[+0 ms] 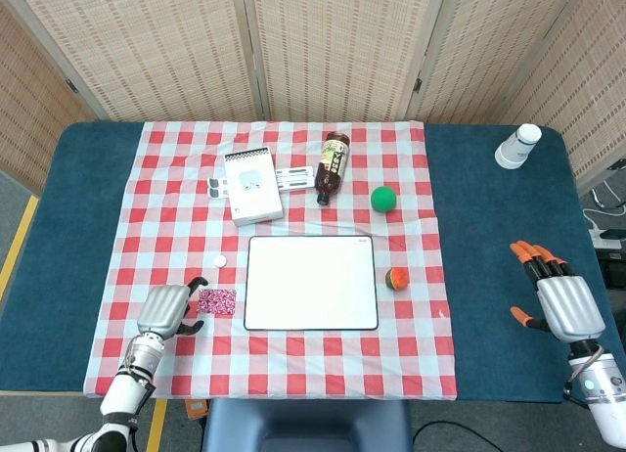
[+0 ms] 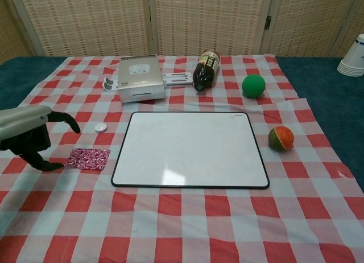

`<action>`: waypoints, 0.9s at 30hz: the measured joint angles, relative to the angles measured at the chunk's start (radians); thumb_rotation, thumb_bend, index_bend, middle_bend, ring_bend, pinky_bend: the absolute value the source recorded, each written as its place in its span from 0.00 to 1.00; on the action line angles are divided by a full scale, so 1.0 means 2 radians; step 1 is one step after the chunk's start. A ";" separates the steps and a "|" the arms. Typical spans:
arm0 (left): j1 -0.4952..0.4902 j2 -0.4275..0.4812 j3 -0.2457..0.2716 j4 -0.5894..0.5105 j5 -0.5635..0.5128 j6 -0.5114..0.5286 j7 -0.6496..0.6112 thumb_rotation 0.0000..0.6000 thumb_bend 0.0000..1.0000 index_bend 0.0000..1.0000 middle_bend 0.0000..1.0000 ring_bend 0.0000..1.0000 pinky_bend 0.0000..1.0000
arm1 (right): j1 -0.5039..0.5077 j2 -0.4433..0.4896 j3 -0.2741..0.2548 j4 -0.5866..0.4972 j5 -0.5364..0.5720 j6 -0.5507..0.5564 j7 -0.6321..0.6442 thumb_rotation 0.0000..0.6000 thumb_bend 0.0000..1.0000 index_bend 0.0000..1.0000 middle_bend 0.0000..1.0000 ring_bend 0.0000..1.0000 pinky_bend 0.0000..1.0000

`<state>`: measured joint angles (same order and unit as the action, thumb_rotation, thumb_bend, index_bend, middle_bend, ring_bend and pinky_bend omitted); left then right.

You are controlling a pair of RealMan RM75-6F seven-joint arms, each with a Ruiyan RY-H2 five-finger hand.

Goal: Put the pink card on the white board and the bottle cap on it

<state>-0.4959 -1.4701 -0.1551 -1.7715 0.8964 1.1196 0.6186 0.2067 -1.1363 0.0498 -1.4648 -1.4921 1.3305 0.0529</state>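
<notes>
Empty left hand beside pink card

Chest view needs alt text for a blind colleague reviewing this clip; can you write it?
The robot's left hand hovers open beside a pink card on a checkered cloth, left of an empty white board. A small white bottle cap lies just beyond the card.

white board centre of checked cloth | pink card just left of board, bottle cap behind card | left hand beside card's left edge | box and lying bottle behind board | two balls right of board | stacked cups far right | right hand right, off cloth
</notes>
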 measured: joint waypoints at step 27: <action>-0.067 -0.044 -0.004 0.045 -0.118 -0.011 0.026 1.00 0.25 0.27 1.00 1.00 1.00 | -0.001 0.001 0.002 0.000 0.002 0.000 0.003 1.00 0.12 0.03 0.06 0.00 0.22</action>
<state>-0.6301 -1.5588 -0.1628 -1.6817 0.6610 1.0979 0.6711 0.2056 -1.1337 0.0533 -1.4639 -1.4882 1.3297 0.0599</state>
